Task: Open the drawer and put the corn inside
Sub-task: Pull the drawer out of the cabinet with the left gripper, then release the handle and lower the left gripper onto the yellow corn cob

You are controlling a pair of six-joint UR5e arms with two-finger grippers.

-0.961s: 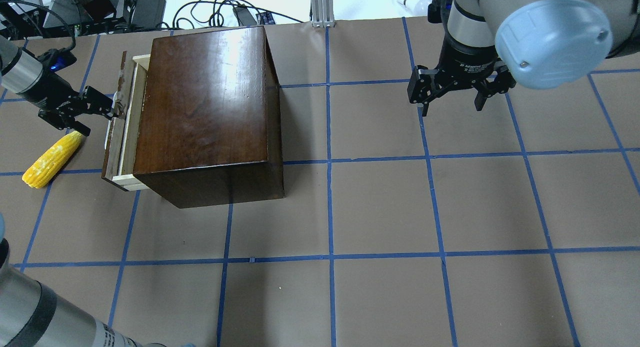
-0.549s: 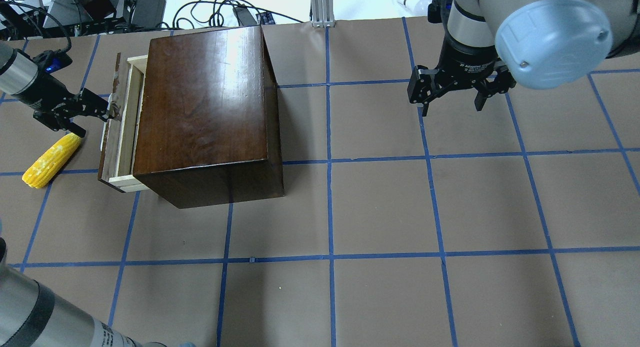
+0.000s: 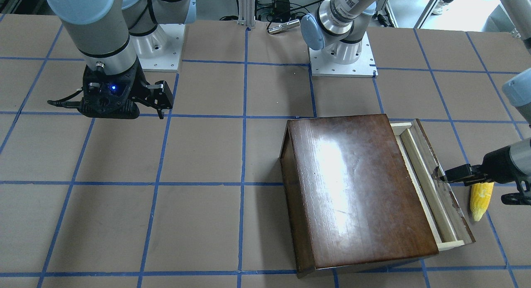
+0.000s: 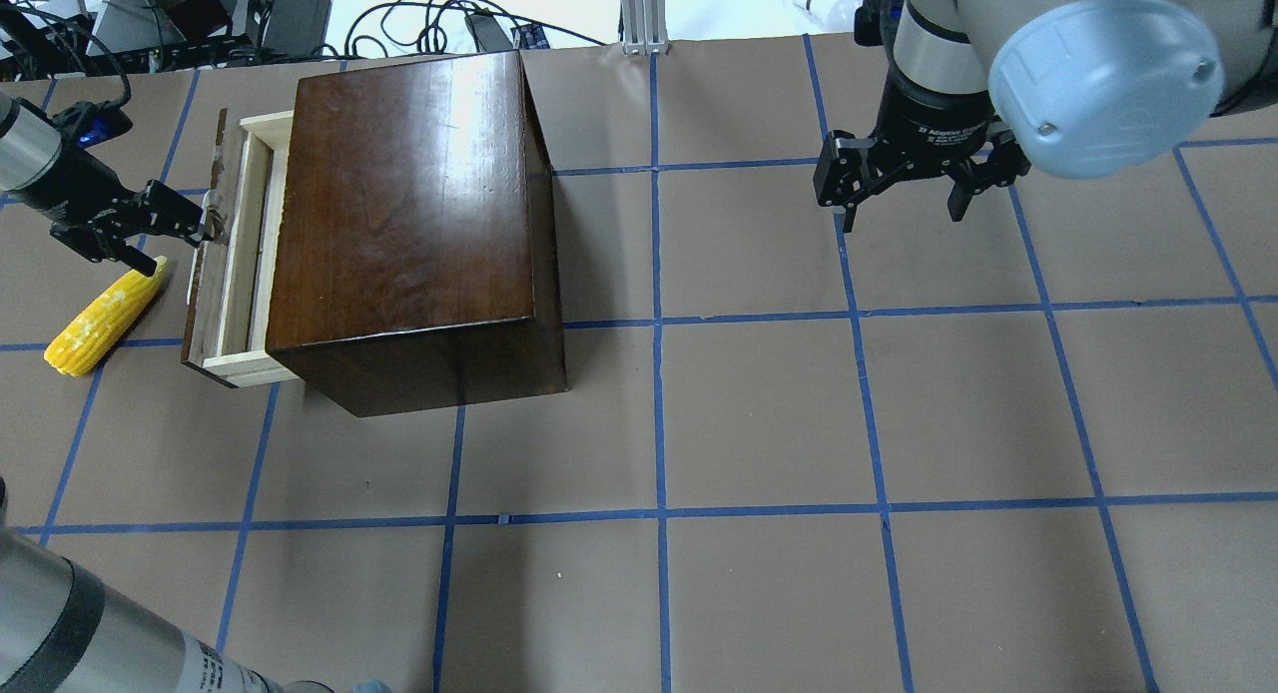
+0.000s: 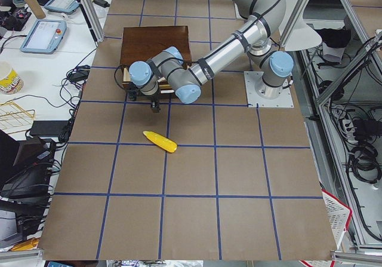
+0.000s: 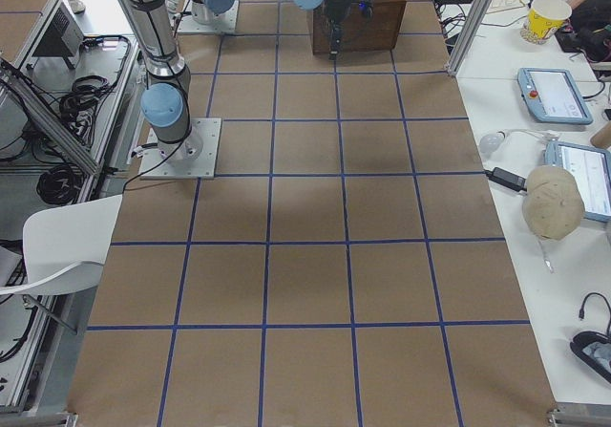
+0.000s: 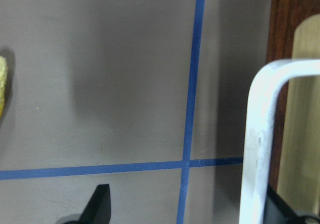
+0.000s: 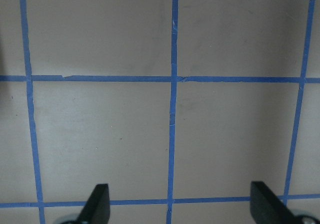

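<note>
Pale unfinished wood shows where the drawer [image 4: 237, 264] stands partly out of the dark glossy box [image 4: 399, 204], its chipped brown front facing the left arm. Left gripper [image 4: 185, 246] reaches in pointing steeply down, jaws apart, one finger hooked behind the white handle [image 7: 260, 134]. Corn [image 4: 105, 314], yellow, bumpy and tapered, lies on the bench [image 4: 759, 423] just beside the drawer front, outside it. Right gripper [image 4: 904, 209] hangs pointing down, well apart from the box, jaws apart and holding nothing.
</note>
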